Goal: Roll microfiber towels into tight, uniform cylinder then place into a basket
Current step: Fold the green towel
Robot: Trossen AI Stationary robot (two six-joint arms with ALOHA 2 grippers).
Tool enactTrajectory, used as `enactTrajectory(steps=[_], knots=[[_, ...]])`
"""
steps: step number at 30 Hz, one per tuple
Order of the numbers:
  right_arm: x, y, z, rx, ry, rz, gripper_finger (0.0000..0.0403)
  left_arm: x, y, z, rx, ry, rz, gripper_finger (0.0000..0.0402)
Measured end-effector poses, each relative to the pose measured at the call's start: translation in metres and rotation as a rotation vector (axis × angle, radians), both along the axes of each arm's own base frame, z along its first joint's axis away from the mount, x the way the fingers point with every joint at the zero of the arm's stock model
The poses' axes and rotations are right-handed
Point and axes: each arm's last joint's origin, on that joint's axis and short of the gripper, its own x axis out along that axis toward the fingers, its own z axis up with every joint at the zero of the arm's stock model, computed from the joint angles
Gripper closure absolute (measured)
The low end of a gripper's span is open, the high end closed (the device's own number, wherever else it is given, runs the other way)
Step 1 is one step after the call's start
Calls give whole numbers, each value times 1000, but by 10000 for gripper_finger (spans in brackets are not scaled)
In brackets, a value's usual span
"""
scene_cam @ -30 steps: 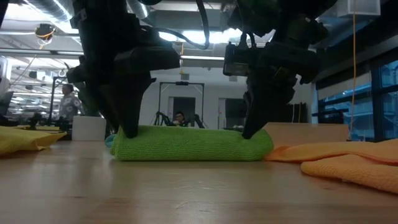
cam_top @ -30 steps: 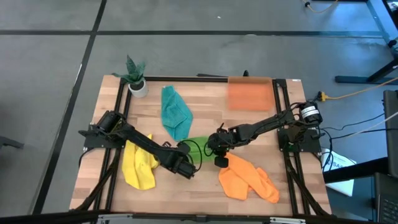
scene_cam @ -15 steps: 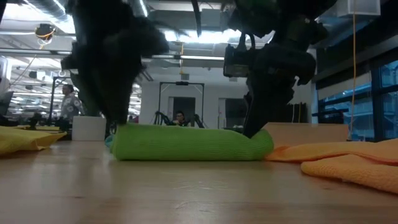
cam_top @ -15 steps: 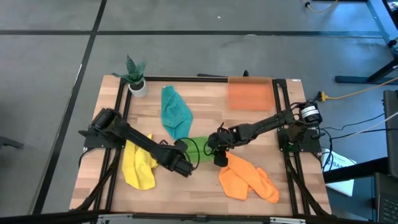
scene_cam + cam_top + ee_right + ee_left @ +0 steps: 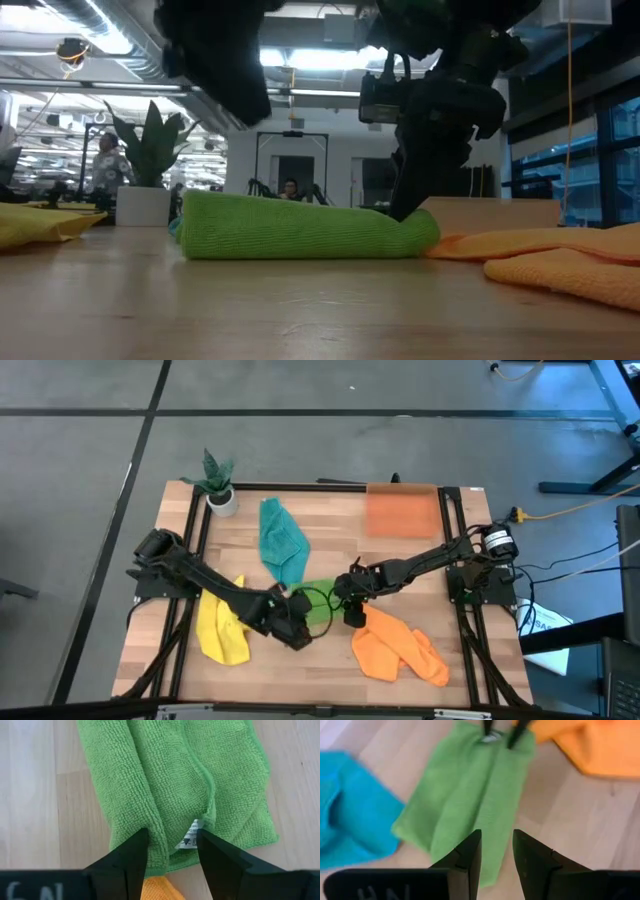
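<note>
The green towel [image 5: 305, 228] lies only partly rolled near the middle of the bench [image 5: 330, 660]. The right pincer [image 5: 170, 851] stands on its end nearest the orange towel [image 5: 400, 648], fingers apart and pressed into the folds beside a small white label [image 5: 191, 834]. The left pincer [image 5: 496, 851] hangs above the roll's other end, fingers apart and holding nothing; in the low view it is lifted and cut off by the frame's upper edge. From above, both pincers cover much of the roll. The left arm reaches in from 9 o'clock, the right from 3 o'clock. The teal towel [image 5: 282, 542] lies at 11 o'clock of the roll, the yellow towel [image 5: 224, 626] at 8, the basket [image 5: 402, 511] at 1.
</note>
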Motion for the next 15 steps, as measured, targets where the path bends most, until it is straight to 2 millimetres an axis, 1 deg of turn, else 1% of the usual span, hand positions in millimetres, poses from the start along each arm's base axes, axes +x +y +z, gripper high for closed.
enactTrajectory(steps=[3,5,7,11,15], knots=[[0,0,0,1,-4,0,231,11,-10,-15,27,-2,-107,300],[1,0,0,2,-8,-2,231,14,-15,-29,52,47,-164,302],[1,0,0,2,-7,-1,231,16,-17,-42,76,87,-186,303],[1,0,0,2,-7,-2,231,21,-13,-60,125,129,-162,300],[1,0,0,3,-7,-2,231,26,-5,-68,120,149,-141,301]])
